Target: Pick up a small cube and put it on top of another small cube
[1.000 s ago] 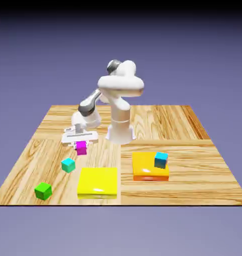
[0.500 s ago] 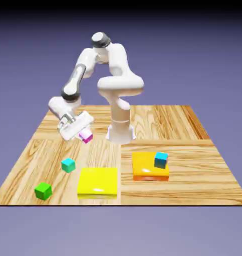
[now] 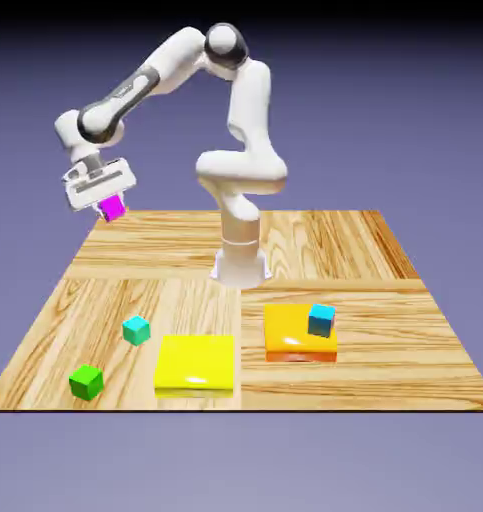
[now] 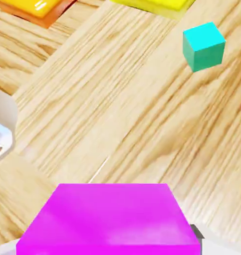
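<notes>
in the exterior view the white arm (image 3: 235, 130) rises from its base at the middle of the wooden desk (image 3: 385, 350), bends high and reaches out to the upper left of the frame, where the end effector (image 3: 107, 203) hangs in the air past the desk's far left corner. its fingers are closed on the small magenta cube (image 3: 112, 208), which shows just under the white hand, well above the desk surface. on the desk, a teal cube (image 3: 136, 330) sits left of the middle, a green cube (image 3: 86, 382) lies near the lower left edge, and a flat yellow block (image 3: 195, 365) rests just right of them at the near edge. further right an orange block (image 3: 298, 333) carries a blue cube (image 3: 321, 320) on its top right corner. in the hand view the small magenta cube (image 4: 110, 219) fills the bottom of the frame, held between the fingers and hiding most of them; only a grey sliver of a fingertip (image 4: 196, 233) shows at its lower right. the teal cube (image 4: 203, 46) appears in the upper right on the wood grain, the orange block (image 4: 35, 10) peeks in at the upper left, the yellow block (image 4: 152, 5) at the top edge, and a white part of the robot shows at the left edge.
</notes>
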Tool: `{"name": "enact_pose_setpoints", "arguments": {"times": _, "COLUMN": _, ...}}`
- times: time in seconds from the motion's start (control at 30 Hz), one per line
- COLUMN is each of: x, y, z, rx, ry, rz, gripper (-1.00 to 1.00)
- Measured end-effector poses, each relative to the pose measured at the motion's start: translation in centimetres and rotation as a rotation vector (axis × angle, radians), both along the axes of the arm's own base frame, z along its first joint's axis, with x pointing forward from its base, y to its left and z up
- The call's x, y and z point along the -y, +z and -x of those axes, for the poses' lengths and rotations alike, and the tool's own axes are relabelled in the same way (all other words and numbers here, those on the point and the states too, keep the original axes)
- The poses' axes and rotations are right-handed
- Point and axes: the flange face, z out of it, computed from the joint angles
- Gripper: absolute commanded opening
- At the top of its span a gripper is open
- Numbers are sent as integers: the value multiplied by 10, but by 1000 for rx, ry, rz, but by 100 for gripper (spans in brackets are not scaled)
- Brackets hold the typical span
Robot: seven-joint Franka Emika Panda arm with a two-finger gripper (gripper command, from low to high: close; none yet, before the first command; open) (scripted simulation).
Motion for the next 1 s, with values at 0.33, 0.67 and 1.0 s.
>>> {"name": "enact_pose_setpoints", "arguments": {"times": 0.33, "x": 51, "y": 42, "z": -53, "rx": -107, "ry": 239, "rz": -21, "gripper": -100}}
{"name": "enact_pose_setpoints", "arguments": {"times": 0.67, "x": 87, "y": -28, "z": -141, "rx": -12, "ry": 502, "rz": -238, "gripper": -100}}
{"name": "enact_pose_setpoints", "arguments": {"times": 1.0, "x": 38, "y": -161, "z": -279, "rx": 284, "ry": 730, "rz": -630, "gripper": -100}}
